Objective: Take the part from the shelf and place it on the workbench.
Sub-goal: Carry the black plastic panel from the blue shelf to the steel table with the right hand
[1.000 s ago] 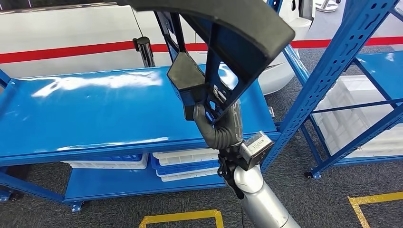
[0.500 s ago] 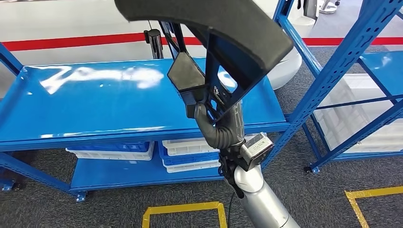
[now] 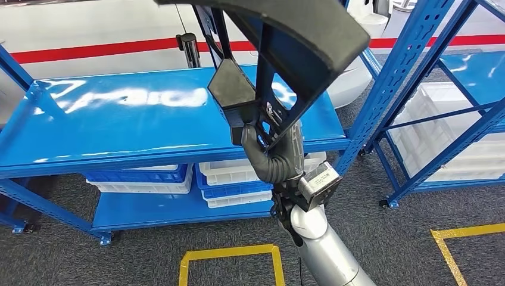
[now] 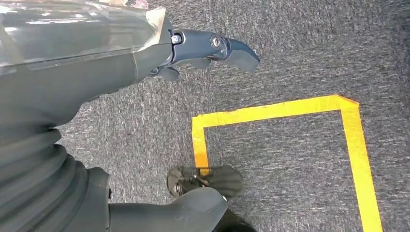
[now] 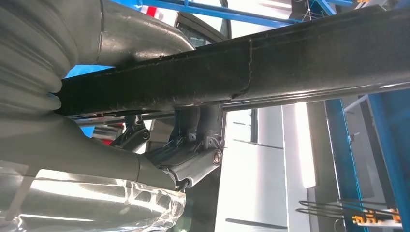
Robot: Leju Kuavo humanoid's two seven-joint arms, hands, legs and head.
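On the left of the head view lies the blue worktop (image 3: 119, 128), a glossy painted-metal deck with a raised lip along its near edge and light glaring across it; below it a lower shelf (image 3: 143, 211) carries white and blue plastic bins (image 3: 232, 182). The left hand (image 4: 212, 48) hangs well away from all this, seen from its wrist camera over grey carpet and a yellow taped outline (image 4: 275, 111); its fingers lie apart with nothing between them.

Moving right, the part (image 3: 280, 47) is off the shelf and up in the air, a large black piece with a broad, matte, curved slab on top and thin struts and a flat angular plate beneath (it looks like moulded plastic or coated metal, though the close view leaves that unsure). The right hand (image 3: 271, 152) is clamped on its lower struts from underneath, so the part rises up and away from the hand, its long axis running from upper left down to the right, and it overhangs the right end of the worktop. The placing therefore falls to the right arm: the worktop lies ahead of and below the part, so the move would be forward and down.

Further right stands the blue perforated upright of a shelf rack (image 3: 411, 65), close beside the part, with pale bins behind it.
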